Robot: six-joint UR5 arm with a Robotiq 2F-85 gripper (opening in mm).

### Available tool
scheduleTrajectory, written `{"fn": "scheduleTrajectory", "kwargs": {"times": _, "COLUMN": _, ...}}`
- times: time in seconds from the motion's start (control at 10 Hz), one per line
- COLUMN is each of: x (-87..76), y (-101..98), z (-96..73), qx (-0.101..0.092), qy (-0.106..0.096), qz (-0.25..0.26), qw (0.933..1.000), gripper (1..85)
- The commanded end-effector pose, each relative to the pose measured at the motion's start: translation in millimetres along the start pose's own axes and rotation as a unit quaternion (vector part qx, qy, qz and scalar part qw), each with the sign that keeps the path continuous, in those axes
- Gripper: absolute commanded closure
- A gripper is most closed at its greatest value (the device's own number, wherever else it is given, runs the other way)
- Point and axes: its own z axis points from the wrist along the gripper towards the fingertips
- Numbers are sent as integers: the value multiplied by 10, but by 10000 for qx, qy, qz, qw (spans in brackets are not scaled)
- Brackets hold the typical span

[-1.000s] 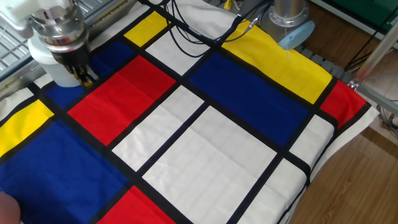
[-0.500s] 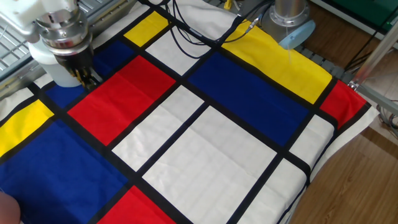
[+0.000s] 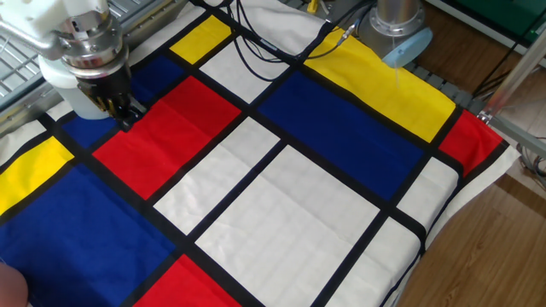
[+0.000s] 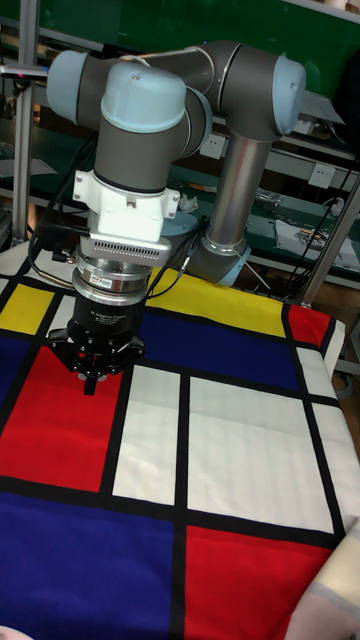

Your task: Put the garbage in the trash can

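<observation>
The trash can (image 3: 75, 95), a plain white cup, stands at the table's far left corner on the blue and black part of the cloth. My gripper (image 3: 119, 109) hangs just in front of it and to its right, covering the rim and most of the opening. In the tall fixed view the gripper (image 4: 92, 382) points straight down over the edge of a red panel and the trash can is out of frame, past the left edge. The dark fingers sit close together, and I cannot make out whether they hold anything. The garbage is hidden in both views.
A cloth of red, blue, yellow and white panels (image 3: 281, 213) covers the table. Black cables (image 3: 273, 43) trail across its far edge near the arm's base (image 3: 397, 26). The table drops off at the right, above a wooden floor (image 3: 503, 247).
The gripper has drifted slightly to the right and toward the camera, away from the trash can's centre. The trash can has not moved.
</observation>
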Motion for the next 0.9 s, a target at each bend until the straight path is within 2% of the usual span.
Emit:
{"fn": "scheduleTrajectory", "kwargs": {"times": 0.0, "x": -67, "y": 126, "z": -23, "qx": -143, "qy": -27, "qz": -37, "qw": 9999, "gripper": 847}}
{"fn": "scheduleTrajectory", "kwargs": {"times": 0.2, "x": -187, "y": 260, "z": -100, "qx": -56, "qy": 97, "qz": 79, "qw": 9999, "gripper": 847}}
{"fn": "scheduleTrajectory", "kwargs": {"times": 0.4, "x": -322, "y": 305, "z": -127, "qx": 162, "qy": 188, "qz": 130, "qw": 9996, "gripper": 847}}
{"fn": "scheduleTrajectory", "kwargs": {"times": 0.8, "x": -369, "y": 348, "z": -69, "qx": 190, "qy": 162, "qz": 112, "qw": 9996, "gripper": 847}}
